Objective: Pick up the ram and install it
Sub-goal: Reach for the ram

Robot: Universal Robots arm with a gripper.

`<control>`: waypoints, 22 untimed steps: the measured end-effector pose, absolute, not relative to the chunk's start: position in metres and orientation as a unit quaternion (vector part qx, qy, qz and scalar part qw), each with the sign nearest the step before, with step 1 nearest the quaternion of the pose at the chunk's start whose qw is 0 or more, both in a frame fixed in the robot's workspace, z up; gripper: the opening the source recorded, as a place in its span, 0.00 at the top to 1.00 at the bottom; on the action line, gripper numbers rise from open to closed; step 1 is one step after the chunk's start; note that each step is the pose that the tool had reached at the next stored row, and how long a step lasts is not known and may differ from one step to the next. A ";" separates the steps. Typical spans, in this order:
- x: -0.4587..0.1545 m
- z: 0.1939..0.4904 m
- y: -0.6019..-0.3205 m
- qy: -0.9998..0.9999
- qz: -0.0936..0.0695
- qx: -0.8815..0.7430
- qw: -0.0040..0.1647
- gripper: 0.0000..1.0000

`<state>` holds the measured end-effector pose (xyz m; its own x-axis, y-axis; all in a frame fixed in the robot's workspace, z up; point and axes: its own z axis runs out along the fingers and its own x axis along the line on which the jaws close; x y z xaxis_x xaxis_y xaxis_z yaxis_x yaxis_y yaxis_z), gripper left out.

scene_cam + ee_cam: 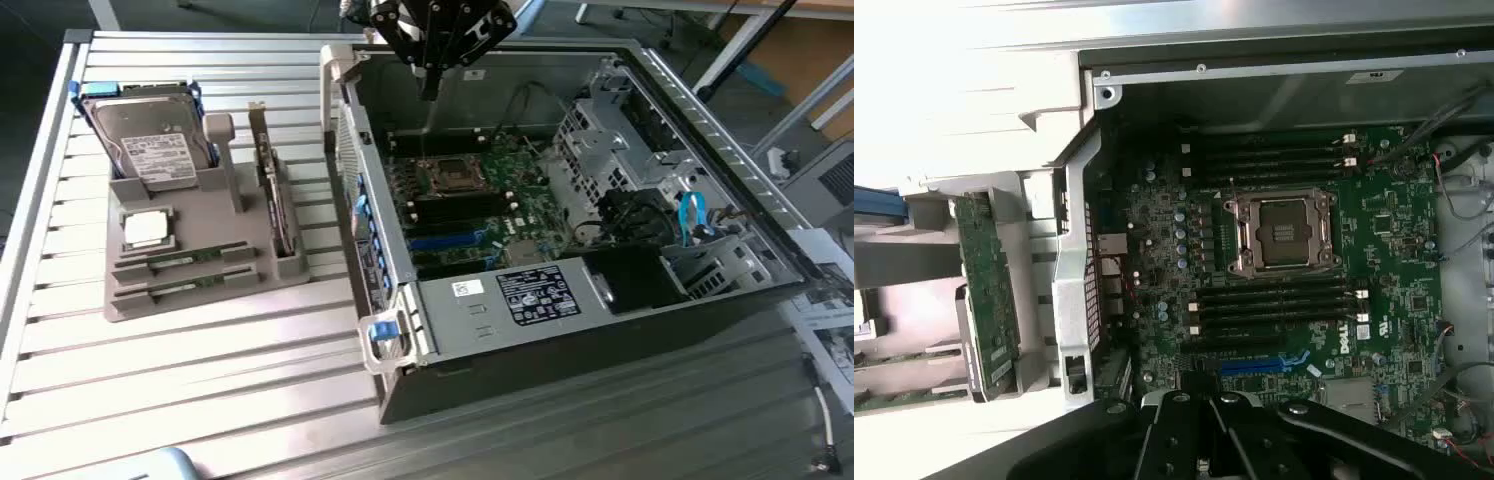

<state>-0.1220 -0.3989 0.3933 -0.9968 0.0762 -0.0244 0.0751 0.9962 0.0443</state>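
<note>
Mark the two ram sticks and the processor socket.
Farther ram stick [184,259], exterior view, middle of board.
Nearer ram stick [184,284], exterior view, middle of board.
Processor socket [1284,232], wrist view, centre of its square.

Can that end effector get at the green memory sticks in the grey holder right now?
Probably yes. The end effector hangs shut over the open computer case, and the ram sticks lie uncovered in the grey holder; only the upright card beside them stands close.
</note>
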 end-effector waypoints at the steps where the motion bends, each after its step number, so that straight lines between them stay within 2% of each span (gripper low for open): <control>1: -0.122 0.393 -0.399 0.999 0.022 0.038 0.013 0.89; 22: -0.133 0.393 -0.399 0.999 0.022 0.038 0.013 0.89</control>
<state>-0.1330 -0.3989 0.3933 -0.9968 0.0763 -0.0245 0.0751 0.9962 0.0444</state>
